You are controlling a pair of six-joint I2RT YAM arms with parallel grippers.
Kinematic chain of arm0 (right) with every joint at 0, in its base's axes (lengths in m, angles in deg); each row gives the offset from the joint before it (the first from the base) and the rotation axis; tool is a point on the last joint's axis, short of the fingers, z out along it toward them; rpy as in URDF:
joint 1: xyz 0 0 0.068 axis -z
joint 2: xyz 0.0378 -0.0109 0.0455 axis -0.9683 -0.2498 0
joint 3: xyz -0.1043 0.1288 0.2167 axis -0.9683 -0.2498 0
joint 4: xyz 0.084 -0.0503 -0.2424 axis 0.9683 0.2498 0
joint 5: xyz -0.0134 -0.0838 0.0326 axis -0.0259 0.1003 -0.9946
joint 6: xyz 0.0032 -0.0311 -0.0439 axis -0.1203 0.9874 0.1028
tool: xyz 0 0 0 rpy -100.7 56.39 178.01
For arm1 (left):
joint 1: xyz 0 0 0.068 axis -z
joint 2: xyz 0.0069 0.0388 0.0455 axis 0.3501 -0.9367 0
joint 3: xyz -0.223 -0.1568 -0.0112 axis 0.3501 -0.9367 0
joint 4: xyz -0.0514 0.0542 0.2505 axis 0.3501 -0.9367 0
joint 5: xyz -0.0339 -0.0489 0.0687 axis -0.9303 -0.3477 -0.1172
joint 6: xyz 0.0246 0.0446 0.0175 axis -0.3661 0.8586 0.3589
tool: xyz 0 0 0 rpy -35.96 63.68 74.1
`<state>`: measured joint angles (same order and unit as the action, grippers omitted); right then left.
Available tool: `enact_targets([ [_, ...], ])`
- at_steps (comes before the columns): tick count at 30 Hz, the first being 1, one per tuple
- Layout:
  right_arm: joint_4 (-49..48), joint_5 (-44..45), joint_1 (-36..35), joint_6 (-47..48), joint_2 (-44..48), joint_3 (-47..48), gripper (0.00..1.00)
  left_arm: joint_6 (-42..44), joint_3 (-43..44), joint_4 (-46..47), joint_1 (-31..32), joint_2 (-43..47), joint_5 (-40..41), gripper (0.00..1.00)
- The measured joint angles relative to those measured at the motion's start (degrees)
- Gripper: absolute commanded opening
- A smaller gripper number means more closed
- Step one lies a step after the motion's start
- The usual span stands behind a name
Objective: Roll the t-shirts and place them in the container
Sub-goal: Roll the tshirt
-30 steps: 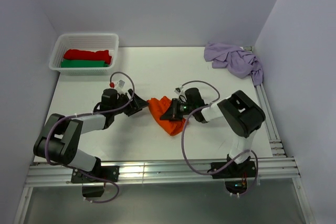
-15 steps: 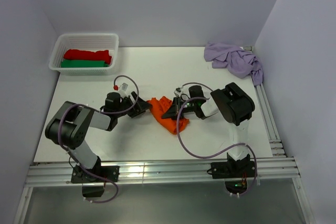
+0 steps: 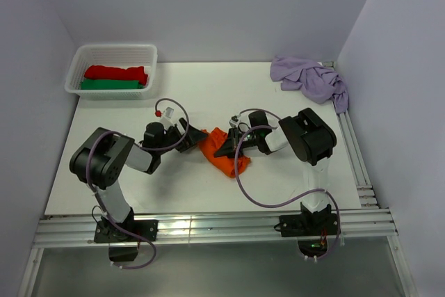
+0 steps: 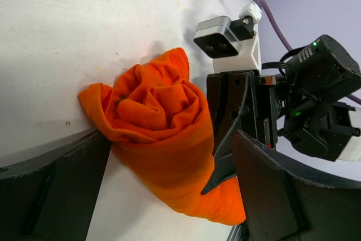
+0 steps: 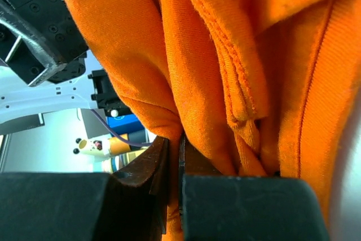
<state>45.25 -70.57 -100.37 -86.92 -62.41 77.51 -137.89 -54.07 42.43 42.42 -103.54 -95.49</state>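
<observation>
Currently listed, with every place given from the orange t-shirt:

1. Orange t-shirt (image 3: pixel 224 152): lies on the white table (image 3: pixel 208 95), between the two grippers. It is wound into a short, loose roll. From the left wrist camera its end shows as a spiral of folds, with loose corners sticking out.

2. Right gripper (image 3: pixel 228 147): at the roll's right side, low over the table. Its jaws are clamped onto a fold of the orange cloth. The right wrist camera shows fabric pinched in the narrow slit between the two dark fingers (image 5: pixel 90 201).

3. Left gripper (image 3: pixel 197 134): at the roll's left end, facing it. The jaws are spread wide and hold nothing. Its fingers (image 4: pixel 62 184) stand one to each side of the roll; the nearer one seems to brush the cloth's edge, though the close view leaves that unsure.

4. Lilac t-shirt (image 3: pixel 309 78): well apart from the orange one, to the right and toward the back wall. It lies crumpled and unrolled in the table's corner.

5. White basket (image 3: pixel 75 78): well apart to the left and back. It holds a red rolled garment (image 3: pixel 116 72) and a green rolled garment (image 3: pixel 111 85) side by side, the green one nearer the arms.
</observation>
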Motion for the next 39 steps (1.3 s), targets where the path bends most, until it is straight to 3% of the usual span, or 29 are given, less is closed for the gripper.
enact_targets([
  [3, 0.0, 0.0, 0.0, 0.0, 0.0, 0.0, 0.00, -0.1, 0.9, 0.0, 0.4, -1.6, 0.7, 0.88],
  [6, 0.1, 0.0, 0.0, 0.0, 0.0, 0.0, 0.00, -0.8, 1.8, -0.2, 0.9, -2.8, 1.7, 0.75],
  [8, 0.2, 0.0, 0.0, 0.2, 0.0, 0.0, 0.00, -1.2, 2.5, -0.5, 1.4, -3.7, 2.7, 0.61],
  [9, 0.2, 0.0, 0.0, 0.3, 0.0, 0.0, 0.00, -1.5, 2.7, -0.8, 1.5, -3.9, 3.1, 0.46],
  [12, 0.6, 0.0, 0.0, 0.7, 0.0, 0.2, 0.00, -1.8, 3.1, -2.6, 1.8, -3.9, 4.3, 0.21],
  [14, 0.9, 0.0, 0.0, 1.1, 0.0, 0.3, 0.01, -1.9, 3.9, -4.5, 1.9, -3.7, 4.6, 0.15],
  [15, 1.2, 0.0, 0.0, 1.4, 0.0, 0.5, 0.06, -1.8, 4.3, -5.4, 1.9, -3.6, 4.7, 0.06],
  [16, 1.5, 0.0, 0.0, 1.7, 0.0, 0.5, 0.19, -1.8, 4.8, -6.4, 1.9, -3.3, 4.7, 0.03],
  [22, 4.0, 0.2, 0.0, 3.8, 1.1, 0.7, 0.44, -0.7, 7.2, -12.6, 2.2, -1.9, 5.0, 0.00],
  [28, 18.7, 6.6, 0.0, 13.1, 8.0, 2.4, 0.59, 0.9, 8.0, -17.6, 2.3, 0.2, 6.3, 0.00],
  [31, 28.2, 12.8, 0.0, 18.6, 12.5, 4.0, 0.62, 1.5, 8.2, -18.8, 2.3, 0.9, 6.9, 0.00],
  [34, 36.7, 20.7, -0.2, 23.5, 18.1, 5.3, 0.75, 1.8, 8.3, -19.6, 2.3, 1.2, 7.1, 0.00],
  [39, 48.7, 36.3, -4.1, 29.7, 27.8, 8.3, 0.77, 2.2, 8.4, -20.5, 2.5, 1.4, 7.5, 0.00],
])
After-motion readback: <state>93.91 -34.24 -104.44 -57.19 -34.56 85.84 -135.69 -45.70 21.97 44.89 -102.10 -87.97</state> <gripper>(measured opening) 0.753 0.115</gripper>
